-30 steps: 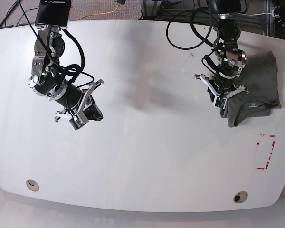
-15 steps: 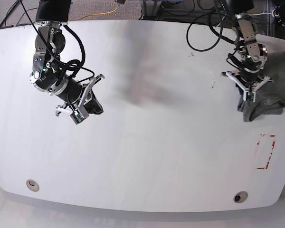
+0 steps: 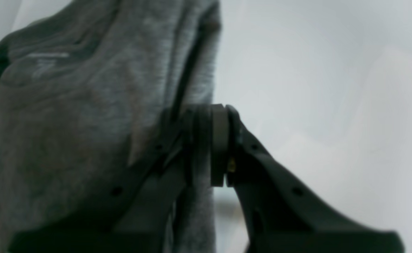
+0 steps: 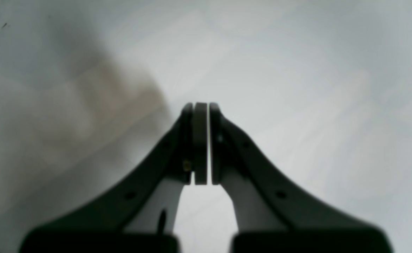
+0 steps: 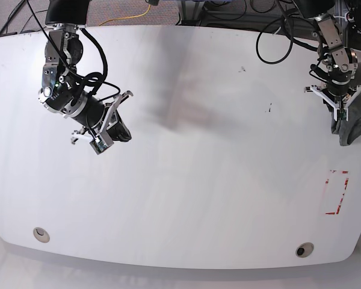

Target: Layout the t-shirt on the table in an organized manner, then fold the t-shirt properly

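Near the front edge of the glossy white table (image 5: pixel 186 198) sit two round cable holes (image 5: pixel 41 234) and a red tape rectangle (image 5: pixel 337 192). The right gripper (image 5: pixel 111 135) hovers tilted over bare tabletop, jaws pressed together on nothing. At the far right edge, the left gripper (image 5: pixel 343 117) pinches the bunched heather-grey cotton t-shirt (image 3: pixel 86 116) (dragged outward since a second ago).

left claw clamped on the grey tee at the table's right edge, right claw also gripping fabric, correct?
Not quite. The right claw is shut on nothing: the right wrist view shows only bare table around it. The left claw does clamp the t-shirt at the right edge.
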